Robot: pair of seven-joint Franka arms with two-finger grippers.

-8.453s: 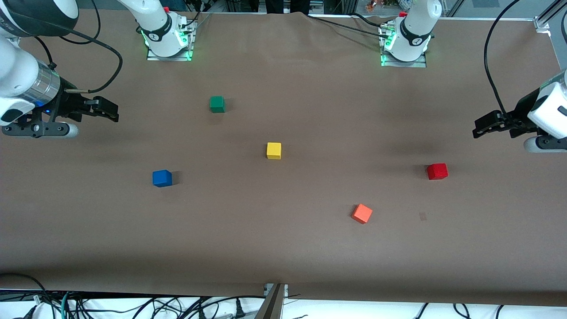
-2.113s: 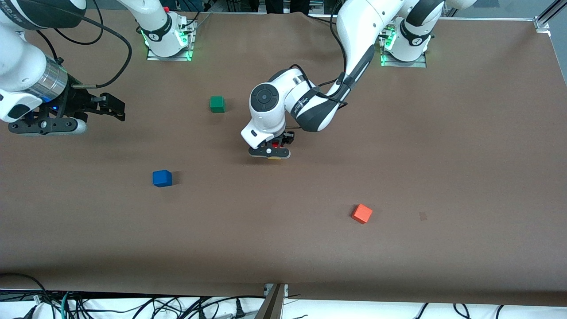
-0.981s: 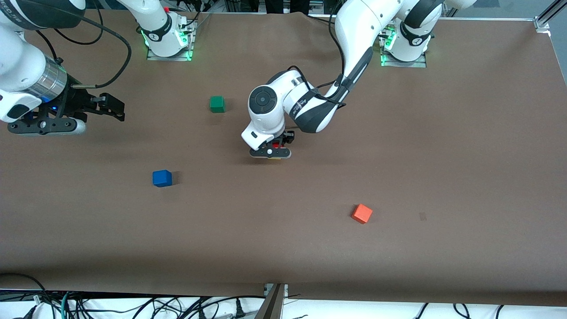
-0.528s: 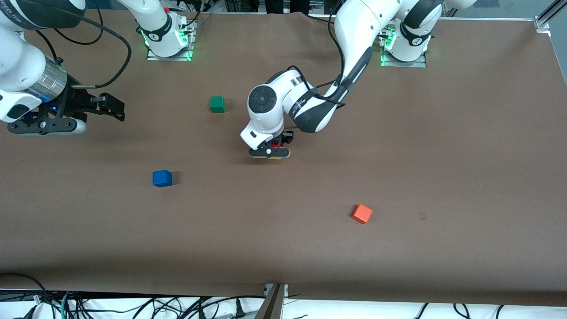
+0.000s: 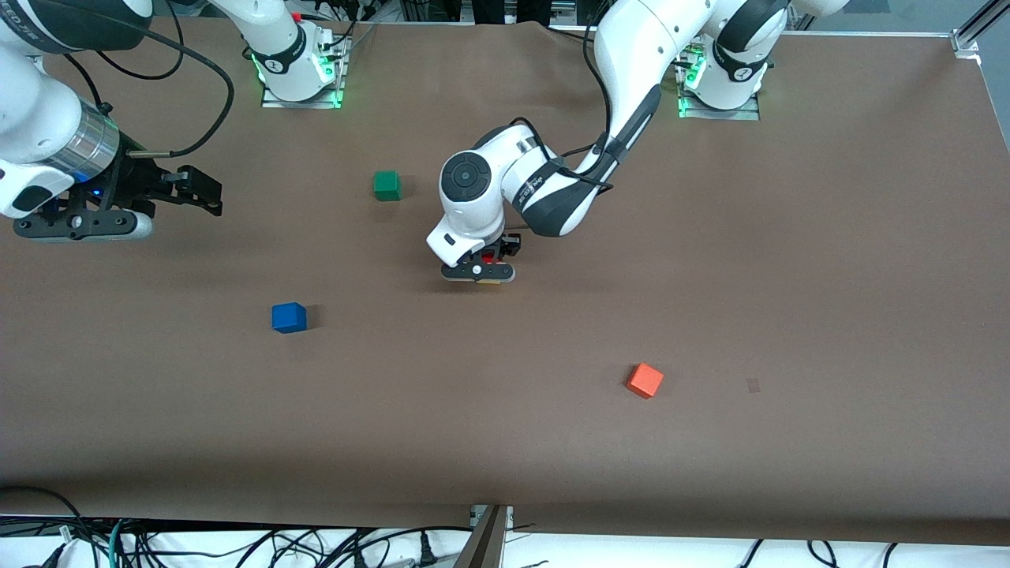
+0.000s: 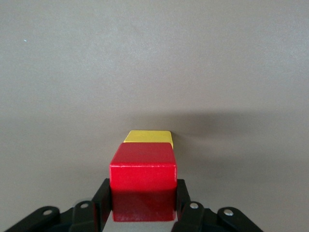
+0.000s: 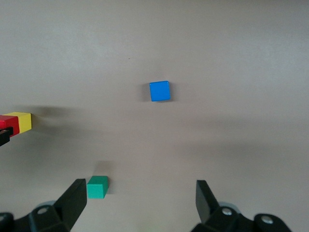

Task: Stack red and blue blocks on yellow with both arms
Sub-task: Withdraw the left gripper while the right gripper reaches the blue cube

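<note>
My left gripper [image 5: 487,265] is over the middle of the table, shut on the red block [image 5: 493,257]. In the left wrist view its fingers [image 6: 102,198] clamp the red block [image 6: 143,166] by two sides, directly above the yellow block [image 6: 147,136]. Only a strip of yellow shows, and I cannot tell whether the two touch. In the front view a sliver of the yellow block [image 5: 491,282] peeks out under the hand. The blue block [image 5: 289,317] lies alone toward the right arm's end; it also shows in the right wrist view [image 7: 159,91]. My right gripper [image 5: 195,193] waits open and empty above that end [image 7: 140,203].
A green cube [image 5: 387,185] sits nearer the robot bases than the yellow block, beside the left arm's wrist. An orange-red cube [image 5: 645,380] lies nearer the front camera, toward the left arm's end. Brown cloth [image 5: 789,237] covers the table.
Since 8.5 s ago the left arm has carried the red block from its end of the table to above the yellow block. Over the last second it has barely shifted. The right arm has stayed put.
</note>
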